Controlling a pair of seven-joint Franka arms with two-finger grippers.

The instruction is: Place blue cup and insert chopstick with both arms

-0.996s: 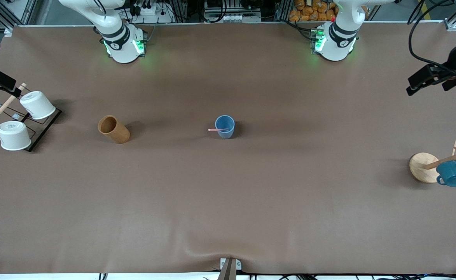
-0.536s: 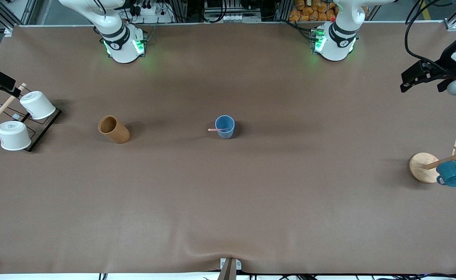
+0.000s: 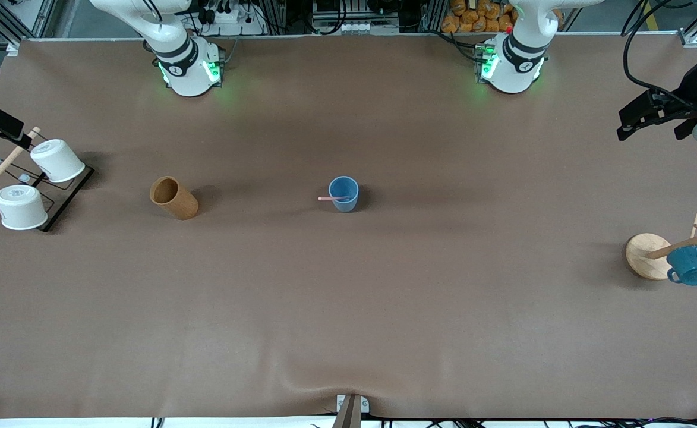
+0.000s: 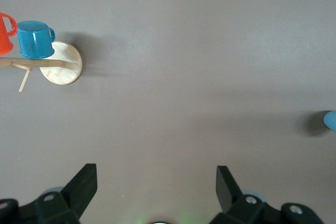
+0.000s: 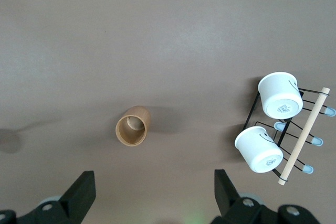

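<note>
**Front view: cup and chopstick are sitting together mid-desk, both tools up and empty**

You are looking at the blue cup (image 3: 344, 194) standing upright in the middle of the desk (image 3: 348, 309), with the chopstick (image 3: 331, 198) leaning in it, its pink end poking over the rim toward the right arm's end. The task looks finished to me.

Your left tool (image 4: 156, 181) is hanging over the left arm's end of the desk, jaws spread wide, gripping nothing. Your right tool (image 5: 151, 184) is hovering over the brown cup (image 5: 132, 127) beside the rack of white cups (image 5: 281, 124), jaws equally wide and empty.

What could go wrong: the chopstick is leaning far over, so any bump to the desk might tip the light cup. If you are sending the left arm low, it could clip the mug stand (image 3: 646, 255).
</note>
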